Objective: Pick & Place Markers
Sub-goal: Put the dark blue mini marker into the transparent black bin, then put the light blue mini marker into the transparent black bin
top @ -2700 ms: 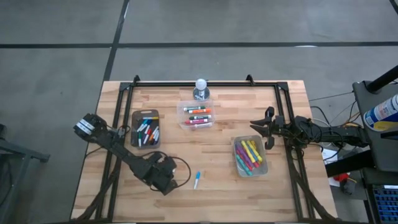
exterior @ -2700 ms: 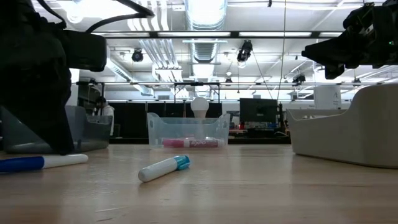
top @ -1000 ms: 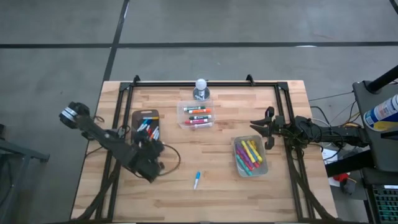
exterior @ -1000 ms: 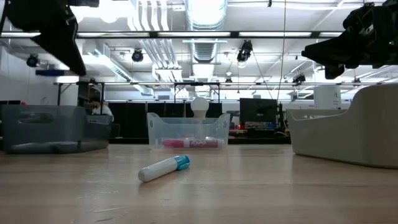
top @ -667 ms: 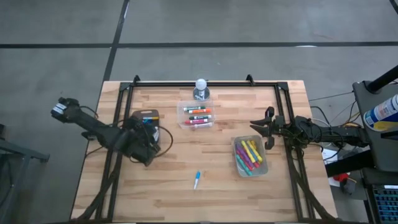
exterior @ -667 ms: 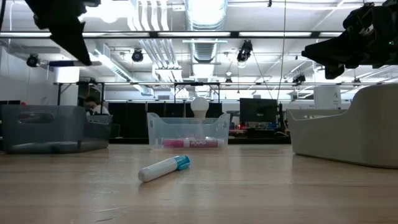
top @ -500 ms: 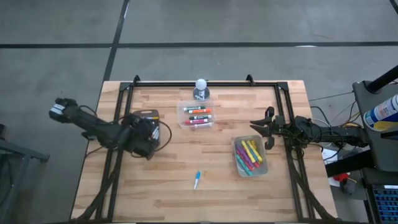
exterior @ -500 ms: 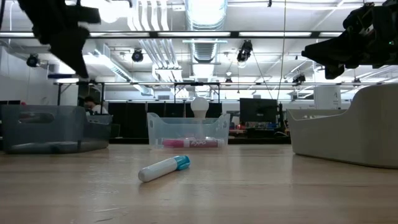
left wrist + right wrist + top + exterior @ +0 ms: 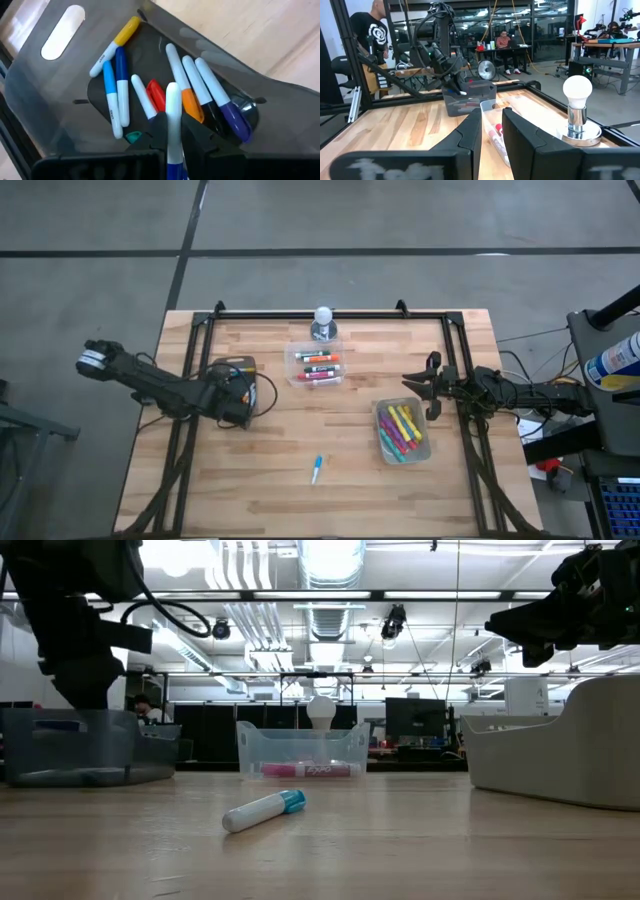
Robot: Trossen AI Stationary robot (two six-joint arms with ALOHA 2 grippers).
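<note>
The left claw [image 9: 172,131] held a marker [image 9: 173,107] over the grey tray [image 9: 60,75]; a tilted release could send it onto the tabletop [image 9: 350,480].

A lone marker [image 9: 316,469] lies at the table's [image 9: 350,500] six o'clock; tubs sit at nine [image 9: 222,367], twelve [image 9: 318,365] and three [image 9: 403,430].

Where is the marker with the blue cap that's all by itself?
In the high view, the lone blue-capped marker lies on the bare wooden table, near the front middle, between the dark grey tray and the tub of markers.
</note>
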